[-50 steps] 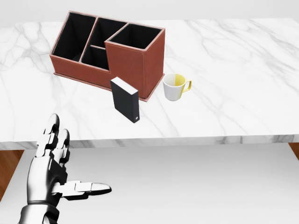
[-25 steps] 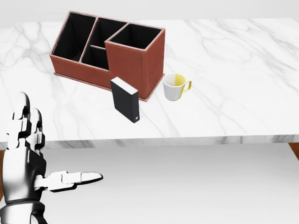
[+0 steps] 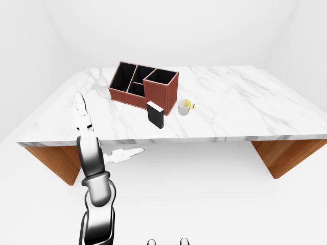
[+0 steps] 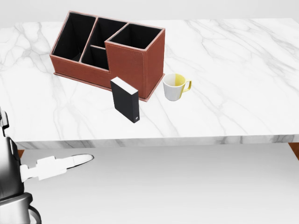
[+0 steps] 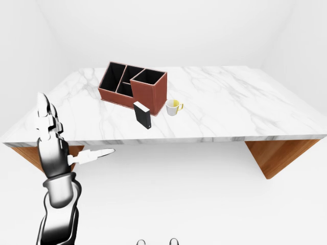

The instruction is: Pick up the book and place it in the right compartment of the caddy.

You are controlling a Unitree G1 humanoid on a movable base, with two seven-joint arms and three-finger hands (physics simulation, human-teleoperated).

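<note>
Silver left robot hand [image 5: 51,140] raised, fingers spread, thumb out | black book [image 4: 125,100] upright beside caddy [image 4: 108,52]

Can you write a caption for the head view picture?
Black book stands by the caddy and cup; left hand open.

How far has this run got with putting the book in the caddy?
Nothing is done yet. The black book stands upright on the white marble table, beside the brown leather caddy and near the white and yellow mug. The left hand is raised, open and empty, well short of the book. Grasping, lifting and placing in the right compartment all remain.
</note>
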